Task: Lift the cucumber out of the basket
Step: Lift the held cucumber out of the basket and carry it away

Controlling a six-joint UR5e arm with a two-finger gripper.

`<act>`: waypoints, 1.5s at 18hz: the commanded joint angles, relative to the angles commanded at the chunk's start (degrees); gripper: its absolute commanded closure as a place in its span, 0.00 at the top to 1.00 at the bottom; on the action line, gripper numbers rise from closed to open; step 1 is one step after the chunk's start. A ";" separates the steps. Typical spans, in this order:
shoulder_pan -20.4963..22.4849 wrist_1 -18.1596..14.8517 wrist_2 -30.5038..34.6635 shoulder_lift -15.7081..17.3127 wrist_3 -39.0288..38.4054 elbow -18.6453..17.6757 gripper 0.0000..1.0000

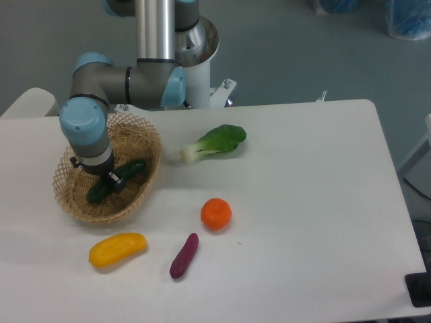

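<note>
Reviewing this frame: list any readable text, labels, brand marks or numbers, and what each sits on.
None can be read. The robot arm shows no legible marking at this resolution. The basket, cucumber, bok choy, orange, yellow vegetable, purple sweet potato and table carry no print.

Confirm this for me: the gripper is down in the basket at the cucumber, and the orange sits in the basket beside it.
Wrong about the orange: the fixed camera shows it on the table, outside the basket. The gripper is indeed down in the basket at the cucumber.
</note>
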 joint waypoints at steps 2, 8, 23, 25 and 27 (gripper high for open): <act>0.09 -0.09 0.00 0.27 -0.09 0.26 0.20; 3.68 -3.59 -0.09 3.16 0.70 2.10 0.18; 15.99 -12.13 0.09 2.03 10.89 14.59 0.19; 17.75 -11.87 1.84 0.54 13.87 14.94 0.19; 19.50 -12.13 4.03 -0.96 18.00 16.25 0.19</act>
